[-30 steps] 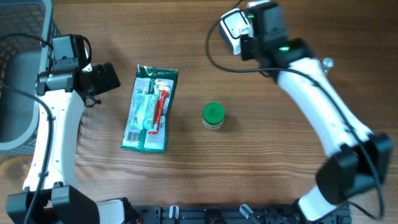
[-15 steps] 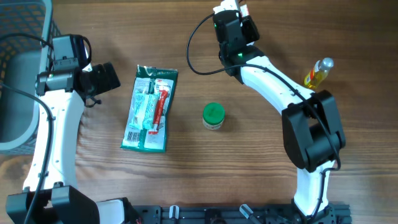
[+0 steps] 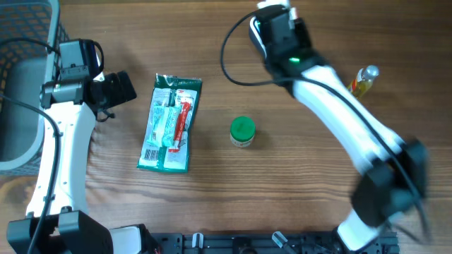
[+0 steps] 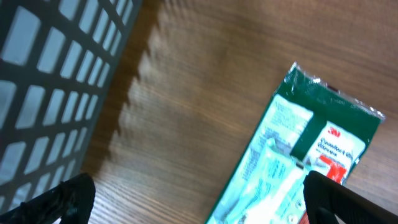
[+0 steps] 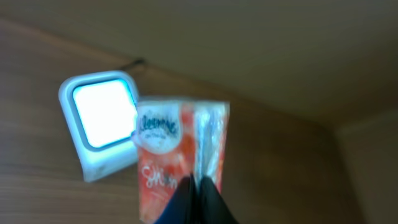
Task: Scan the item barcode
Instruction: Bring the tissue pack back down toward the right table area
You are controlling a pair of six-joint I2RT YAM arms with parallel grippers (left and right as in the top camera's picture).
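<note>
- Swung toward twelve o'clock since a second ago, the right gripper (image 5: 198,191) is pinching the pack (image 5: 179,146) from its lower end.
- Scanner (image 5: 102,121) lies just beside the pack at ten o'clock; the pack's long axis runs twelve-to-six.
- Left gripper (image 3: 116,88) is spread, well apart.

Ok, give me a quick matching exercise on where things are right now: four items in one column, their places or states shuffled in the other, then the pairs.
Items:
1. tissue pack
2. flat green packet
3. green-lidded jar
4. yellow bottle

Places or states:
A. standing alone in the middle of the table
B. lying flat, left of the jar
C. gripped in the right pincer, by the white scanner
D. item farthest right in the overhead view

Pairs: 1-C, 2-B, 3-A, 4-D
</note>
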